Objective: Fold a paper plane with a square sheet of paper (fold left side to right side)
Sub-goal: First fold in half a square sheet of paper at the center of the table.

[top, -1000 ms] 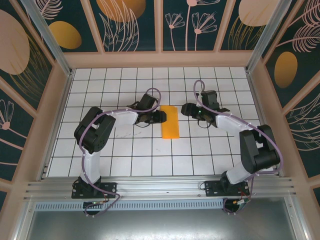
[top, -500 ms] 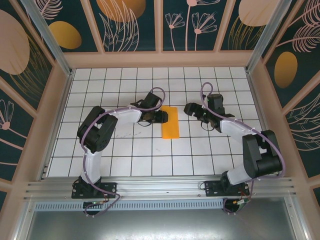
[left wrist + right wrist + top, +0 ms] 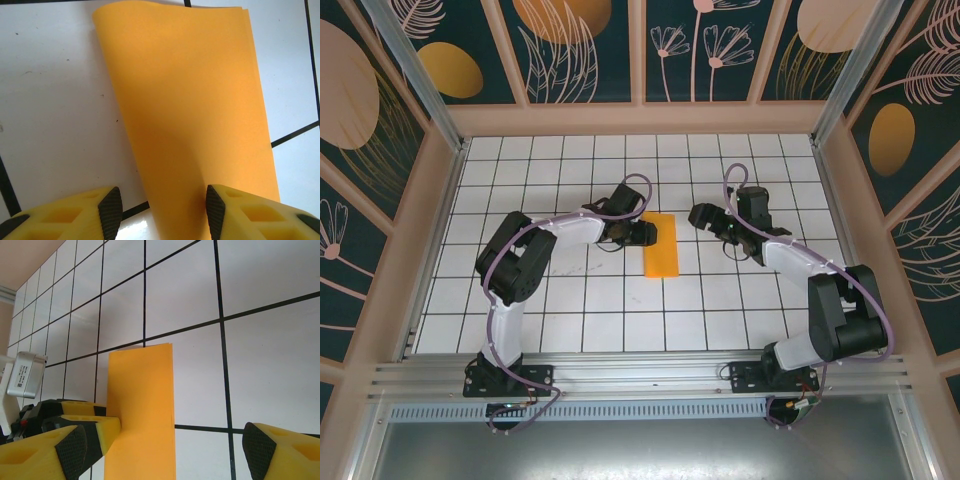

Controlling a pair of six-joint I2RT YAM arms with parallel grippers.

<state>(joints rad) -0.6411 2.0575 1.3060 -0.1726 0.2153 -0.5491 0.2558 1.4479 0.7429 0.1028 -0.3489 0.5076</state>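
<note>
Centre of the overhead frame: the left gripper [image 3: 645, 233], jaws half spread, rests on the left crease of the folded orange paper [image 3: 661, 247]. Just right of it, the right gripper [image 3: 698, 215] has spread wide and drawn clear, so the left-to-right fold looks done.

Left wrist view: the paper's [image 3: 190, 115] near end runs off the bottom edge between the cropped fingers of the left pincer [image 3: 163, 212]; finger contact with the sheet cannot be told. Right wrist view: the paper's near end is cropped again, its left edge partly covered by the left pincer, and the right pincer's [image 3: 165, 447] fingers are cut off below.
</note>
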